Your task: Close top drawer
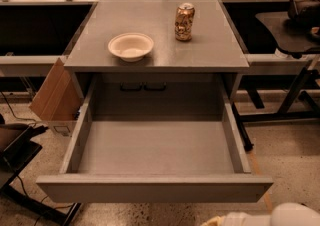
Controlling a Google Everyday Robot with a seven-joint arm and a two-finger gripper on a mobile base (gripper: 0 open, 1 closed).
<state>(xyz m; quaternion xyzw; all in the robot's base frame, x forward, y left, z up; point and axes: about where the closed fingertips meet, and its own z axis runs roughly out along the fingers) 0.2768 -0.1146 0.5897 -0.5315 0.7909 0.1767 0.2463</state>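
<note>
The top drawer [155, 188] is wide and grey and stands pulled far out toward me. Its flat front faces me at the bottom of the view, and its inside [156, 146] holds nothing. The top of the gripper just shows at the bottom edge. A white rounded part of my arm [292, 215] shows at the bottom right edge, just below and in front of the drawer front's right end.
A white bowl [130, 46] and a drink can [184, 21] stand on the grey cabinet top [200, 50]. A cardboard box [56, 97] leans at the cabinet's left. A dark stand [15, 155] is at lower left. Black table legs [295, 100] are at right.
</note>
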